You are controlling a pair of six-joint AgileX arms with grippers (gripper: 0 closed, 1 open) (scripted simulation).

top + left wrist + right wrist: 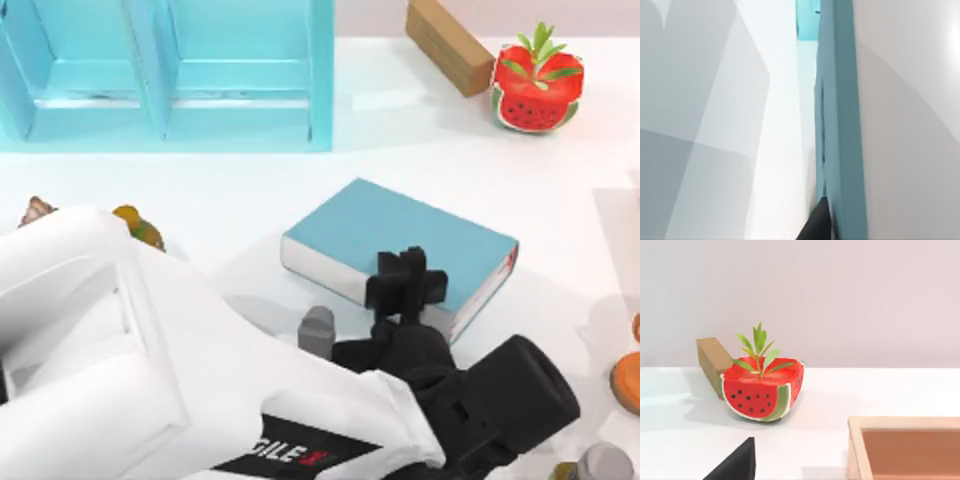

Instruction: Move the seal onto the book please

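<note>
The teal-blue book [400, 235] with white page edges lies flat in the middle of the table, turned at an angle. My left arm reaches in from the left, and my left gripper [406, 283] hangs over the book's near long edge. The black shape there blends with the gripper, so I cannot make out the seal; it is hidden. The left wrist view looks closely along the book [840, 125]. My right gripper [735, 466] is parked on the right side, facing the back of the table.
A light-blue shelf unit [170, 70] stands at the back left. A brown block [450, 45] and a watermelon planter [537, 85] are at the back right. A grey cap [316, 330] sits just in front of the book. A wooden box [905, 447] lies near the right gripper.
</note>
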